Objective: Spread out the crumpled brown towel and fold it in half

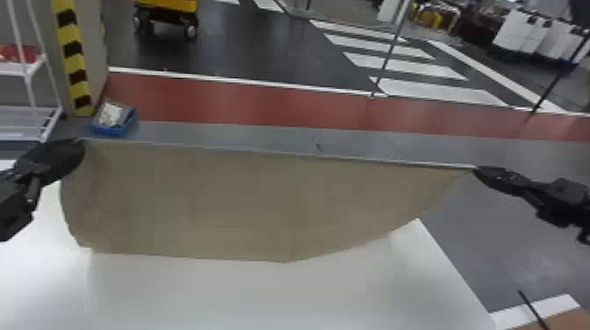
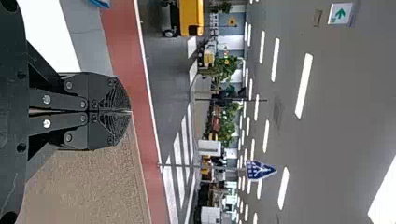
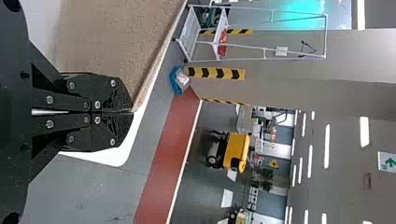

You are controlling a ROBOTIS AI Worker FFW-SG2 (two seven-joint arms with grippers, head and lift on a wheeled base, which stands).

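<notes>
Clenches the left gripper (image 1: 82,142) on one corner of the brown towel (image 1: 210,202), above the far left of the white table (image 1: 210,298). Clenches the right gripper (image 1: 475,169) on another corner, out past the table's right edge. Brings flat, matte black fingers (image 2: 116,97) tip to tip, finely ridged near the ends. Stretches the cloth between, its far edge drawn nearly straight (pebbly as terry, seen close from the wrists), and lets the rest sag in a shallow curve over the table, smooth and round-cornered. Faces, past the table's far left, a blue tray (image 1: 109,130) with something pale and crumpled inside, a thin-framed white rack (image 1: 30,72) and, farther beyond the table, a boxy yellow cart (image 1: 169,5) on small wheels
</notes>
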